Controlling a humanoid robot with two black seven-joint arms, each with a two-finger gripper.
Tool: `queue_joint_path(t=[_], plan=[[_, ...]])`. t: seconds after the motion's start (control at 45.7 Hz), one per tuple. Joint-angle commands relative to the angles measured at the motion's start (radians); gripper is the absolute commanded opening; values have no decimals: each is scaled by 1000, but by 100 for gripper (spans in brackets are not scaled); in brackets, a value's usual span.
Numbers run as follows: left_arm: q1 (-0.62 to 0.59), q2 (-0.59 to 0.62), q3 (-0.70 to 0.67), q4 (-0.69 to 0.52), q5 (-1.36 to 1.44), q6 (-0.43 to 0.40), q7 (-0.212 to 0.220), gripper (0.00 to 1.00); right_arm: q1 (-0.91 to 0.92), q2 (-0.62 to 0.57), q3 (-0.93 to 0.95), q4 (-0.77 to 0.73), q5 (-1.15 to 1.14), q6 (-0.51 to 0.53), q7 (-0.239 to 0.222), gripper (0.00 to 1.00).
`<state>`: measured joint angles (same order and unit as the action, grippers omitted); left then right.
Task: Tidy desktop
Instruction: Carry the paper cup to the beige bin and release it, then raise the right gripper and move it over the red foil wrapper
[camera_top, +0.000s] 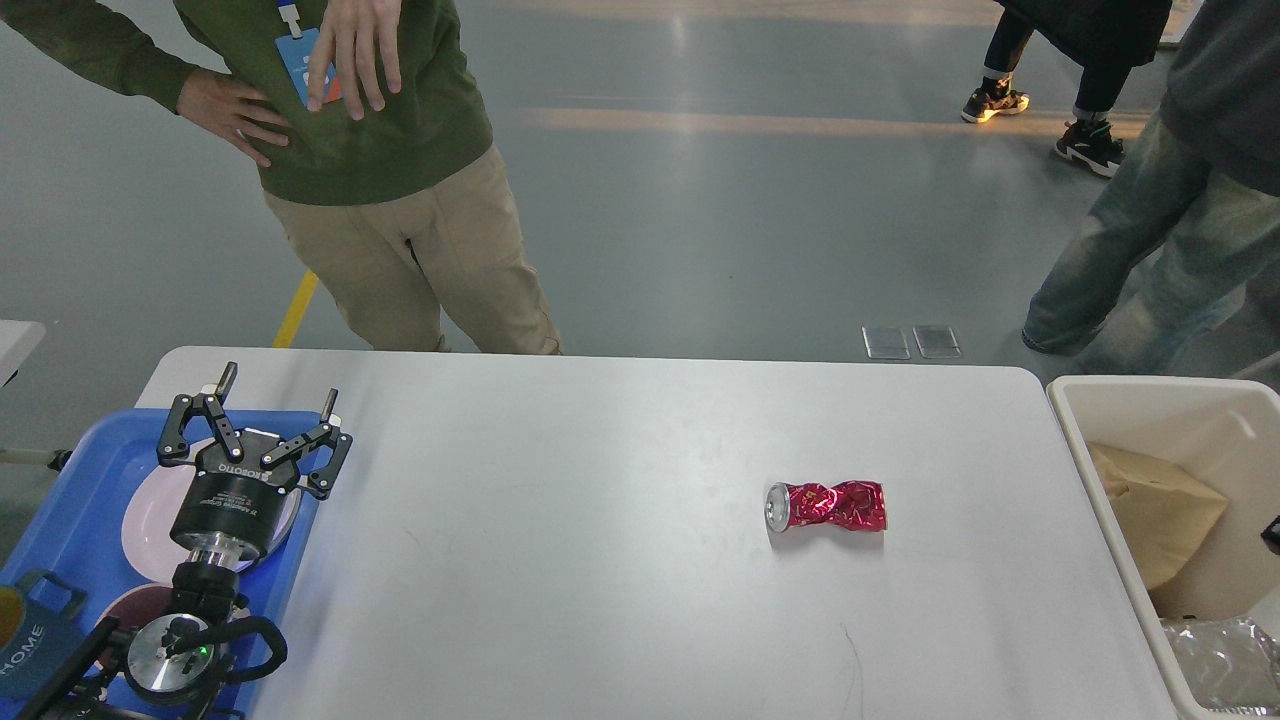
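- One item lies loose on the desktop (600, 560): a crushed red can (828, 506), on its side, right of centre and well apart from everything else. Judged the last piece of litter to clear.
- Desktop itself fills the near and middle of the view, white and wide, with a blue tray (70, 500) at its left end and a beige bin (1090, 440) just beside its right edge.
- Beige bin holds brown paper (1160, 510) and clear crumpled plastic (1225, 660); judged the place for rubbish, which is why it stands open-topped against the table end, within reach of the right arm.
- Blue tray carries plates (140, 520) and a dark mug (35, 640) marked HOME; judged the place for crockery, sorted apart from waste.
- Left gripper (275, 395) hangs over the tray's far right corner, fingers spread wide with nothing between them. Position suggests it is parked over its own sorting area, clear of the can.
- Right gripper: not visible. Only a small dark part shows at the right edge over the bin; what it is cannot be told.
- Can's open end faces left; its twisted waist offers a narrow grip across the middle. Judgement: the right arm is the nearer one for carrying it to the bin.
- Bystanders (400, 200) stand beyond the far edge, clear of the table.
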<state>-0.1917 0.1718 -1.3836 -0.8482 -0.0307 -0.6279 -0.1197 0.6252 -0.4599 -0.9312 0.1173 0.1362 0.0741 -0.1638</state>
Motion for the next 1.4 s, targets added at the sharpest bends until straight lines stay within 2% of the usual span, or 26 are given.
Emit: queue_joint_path(t=[0.0, 0.481, 0.503, 0.591, 0.613, 0.744, 1.291, 1.379], plan=[[0, 0, 0, 0, 0, -1, 0, 97, -99, 63, 54, -96, 0, -60, -5, 0], [0, 0, 0, 0, 0, -1, 0, 97, -122, 118, 81, -97, 0, -66, -3, 0], [0, 0, 0, 0, 0, -1, 0, 97, -124, 118, 78, -97, 0, -68, -3, 3], [0, 0, 0, 0, 0, -1, 0, 97, -124, 132, 74, -99, 0, -86, 0, 90], [0, 0, 0, 0, 0, -1, 0, 97, -124, 138, 72, -99, 0, -99, -2, 100], [0, 0, -2, 0, 0, -1, 0, 97, -124, 144, 77, -97, 0, -132, -2, 100], [0, 0, 0, 0, 0, -1, 0, 97, -84, 93, 78, -77, -1, -122, -2, 100], [0, 0, 0, 0, 0, -1, 0, 97, -42, 69, 75, -21, -3, -117, -3, 100]])
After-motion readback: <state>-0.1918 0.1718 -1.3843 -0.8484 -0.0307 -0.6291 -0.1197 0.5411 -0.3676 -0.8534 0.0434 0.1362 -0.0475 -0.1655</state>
